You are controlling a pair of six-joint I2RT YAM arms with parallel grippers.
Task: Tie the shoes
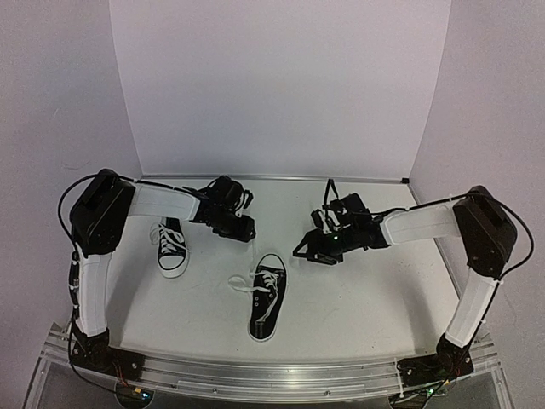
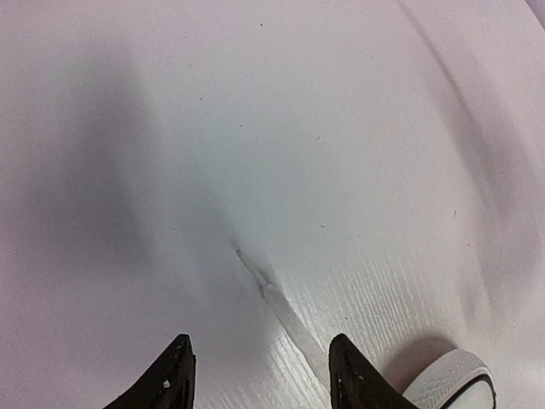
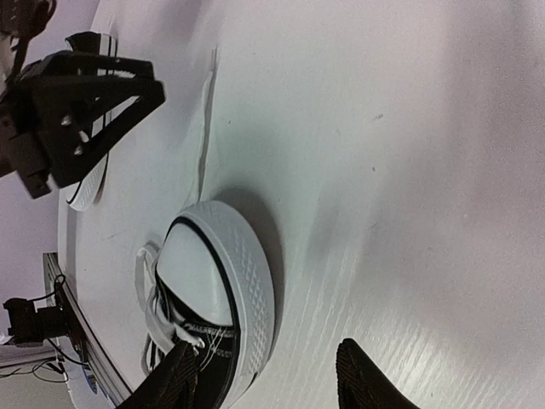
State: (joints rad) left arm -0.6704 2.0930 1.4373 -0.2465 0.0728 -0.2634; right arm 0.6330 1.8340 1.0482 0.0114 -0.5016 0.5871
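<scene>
Shoes (image 1: 266,300) lie apart on the white table (image 1: 366,298) in the top view. The left shoe (image 1: 171,247) is at 9 o'clock from the table's middle. The middle shoe (image 1: 266,300) is at 6 o'clock, untied, with one lace (image 1: 239,282) trailing out at its 9 o'clock. My left gripper (image 1: 238,228) hangs at 11 o'clock of that shoe and my right gripper (image 1: 311,249) at 1 o'clock, neither touching it. I judge these small shoes light enough to skid under a tug, so the pull belongs on the lace, gently.

In the left wrist view my fingers (image 2: 174,375) stand apart with nothing between them. The flat woven lace (image 2: 289,322) lies limp on the table below, running toward 5 o'clock, where the rubber toe cap (image 2: 451,379) shows. It is thin and soft and lies flat on a smooth, faintly grained top, so it looks hard to pinch. I would take it near its free end.

In the right wrist view my fingers (image 3: 366,383) are spread and hold nothing. The toe cap (image 3: 204,264) sits at 7 o'clock, a smooth white dome ringed by a diamond-textured bumper, firm next to the soft black canvas behind it. Criss-crossed laces show beyond, and the loose lace runs from the toe toward 11 o'clock. The left gripper is at 10 o'clock, jaws parted.
</scene>
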